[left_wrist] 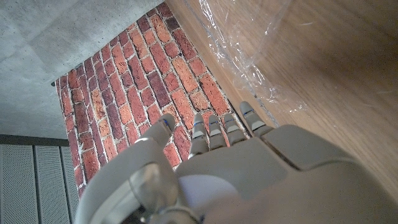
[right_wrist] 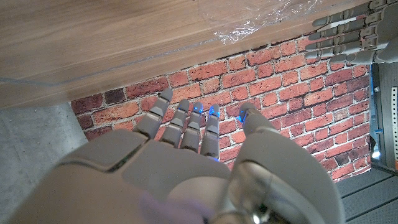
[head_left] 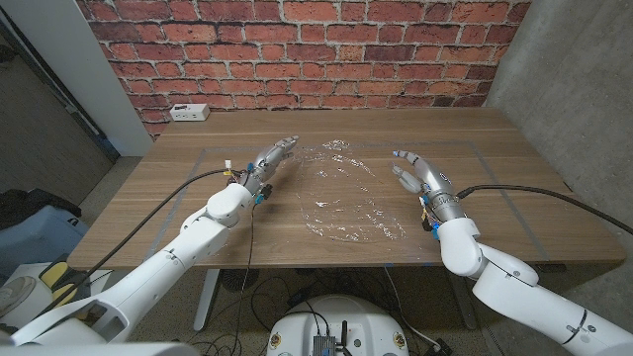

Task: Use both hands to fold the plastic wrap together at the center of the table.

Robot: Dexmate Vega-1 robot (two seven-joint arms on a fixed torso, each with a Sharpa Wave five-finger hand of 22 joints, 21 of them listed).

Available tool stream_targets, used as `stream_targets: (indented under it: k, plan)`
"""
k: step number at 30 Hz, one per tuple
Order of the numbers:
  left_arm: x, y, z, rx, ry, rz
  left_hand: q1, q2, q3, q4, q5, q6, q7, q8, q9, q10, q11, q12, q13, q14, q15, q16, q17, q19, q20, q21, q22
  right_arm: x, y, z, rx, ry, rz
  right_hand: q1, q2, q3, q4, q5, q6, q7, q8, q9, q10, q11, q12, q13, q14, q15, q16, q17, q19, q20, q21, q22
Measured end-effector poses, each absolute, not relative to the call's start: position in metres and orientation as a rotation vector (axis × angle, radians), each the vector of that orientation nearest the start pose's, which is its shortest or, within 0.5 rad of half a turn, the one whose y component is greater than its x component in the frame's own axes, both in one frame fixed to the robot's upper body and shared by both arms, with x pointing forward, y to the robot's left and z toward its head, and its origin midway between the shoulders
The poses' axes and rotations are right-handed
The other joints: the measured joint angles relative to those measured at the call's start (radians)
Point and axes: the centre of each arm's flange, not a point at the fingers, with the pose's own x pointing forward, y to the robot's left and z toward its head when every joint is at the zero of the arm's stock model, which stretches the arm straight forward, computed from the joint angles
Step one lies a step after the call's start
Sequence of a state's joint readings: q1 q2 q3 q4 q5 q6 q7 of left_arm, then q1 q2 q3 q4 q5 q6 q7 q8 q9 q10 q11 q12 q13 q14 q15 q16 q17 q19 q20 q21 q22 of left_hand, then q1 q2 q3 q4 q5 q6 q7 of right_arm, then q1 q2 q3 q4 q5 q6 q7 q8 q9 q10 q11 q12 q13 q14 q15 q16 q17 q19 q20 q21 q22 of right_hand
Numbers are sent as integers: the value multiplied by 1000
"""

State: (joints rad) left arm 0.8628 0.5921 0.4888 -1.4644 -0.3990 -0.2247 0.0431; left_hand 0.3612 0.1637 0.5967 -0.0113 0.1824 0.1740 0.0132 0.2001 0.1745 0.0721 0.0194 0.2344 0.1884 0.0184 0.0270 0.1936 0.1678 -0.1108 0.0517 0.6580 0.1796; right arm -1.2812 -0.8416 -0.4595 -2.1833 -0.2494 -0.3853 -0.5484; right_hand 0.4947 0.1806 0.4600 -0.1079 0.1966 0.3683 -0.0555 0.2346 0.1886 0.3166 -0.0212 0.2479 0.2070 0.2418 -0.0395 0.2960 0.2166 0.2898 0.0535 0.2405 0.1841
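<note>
A crumpled sheet of clear plastic wrap point(head_left: 346, 193) lies spread on the wooden table point(head_left: 178, 198) at its centre. My left hand point(head_left: 269, 161) stands just left of the sheet's far part, fingers apart and holding nothing. My right hand point(head_left: 419, 175) stands to the right of the sheet, a small gap away, fingers also spread and empty. In the left wrist view my left hand point(left_wrist: 217, 155) reaches toward the plastic wrap point(left_wrist: 249, 56). In the right wrist view my right hand point(right_wrist: 193, 137) faces the plastic wrap's point(right_wrist: 261, 22) edge, with my left hand point(right_wrist: 351, 34) beyond it.
A white power strip point(head_left: 188, 112) lies at the table's far left edge, against the brick wall point(head_left: 297, 49). Black cables run along both forearms. Bare wood lies on either side of the sheet.
</note>
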Motion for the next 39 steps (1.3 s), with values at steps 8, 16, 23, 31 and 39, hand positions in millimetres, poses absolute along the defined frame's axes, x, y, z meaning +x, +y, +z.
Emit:
stream_targets:
  k: [8,16,23,31,39]
  plan:
    - [628,230,-36,309,-603,-281,0,0,4,-4,-6,35,10,4,4,28,2,8,0,9,-2,0,0,4,4,0,0,473,-211,-80,-930,-673,-219,33,6,12,-12,0,35,-9,5,0,31,-14,7,0,26,0,12,2,18,-8,5,0]
    - [626,229,-36,327,-609,-282,0,0,4,-4,-6,65,19,11,5,43,4,8,0,21,-4,0,0,7,7,-4,0,467,-204,-89,-925,-678,-222,60,-11,5,-21,-4,111,-25,21,0,90,-29,19,5,78,-4,45,14,59,-23,22,5]
    - [625,227,-36,342,-614,-285,0,0,4,-4,-6,77,23,11,5,52,6,8,0,27,2,0,2,18,7,-4,0,458,-197,-89,-960,-736,-275,80,-20,3,-35,-12,134,-31,24,0,112,-38,19,5,96,-3,56,19,70,-23,23,5]
    - [625,225,-36,365,-622,-289,0,0,8,-8,-6,89,28,11,5,65,4,13,0,33,-3,0,2,18,7,-7,0,450,-191,-93,-985,-755,-290,103,-36,-7,-48,-17,162,-34,28,0,128,-42,26,5,109,-2,63,19,79,-25,30,8]
    - [624,224,-36,380,-625,-291,0,0,8,-8,-6,99,28,11,5,70,-1,13,0,44,-2,0,2,23,12,-7,0,443,-187,-96,-1023,-765,-293,136,-47,-7,-64,-19,182,-36,28,0,147,-39,26,5,116,-1,64,19,95,-19,30,9]
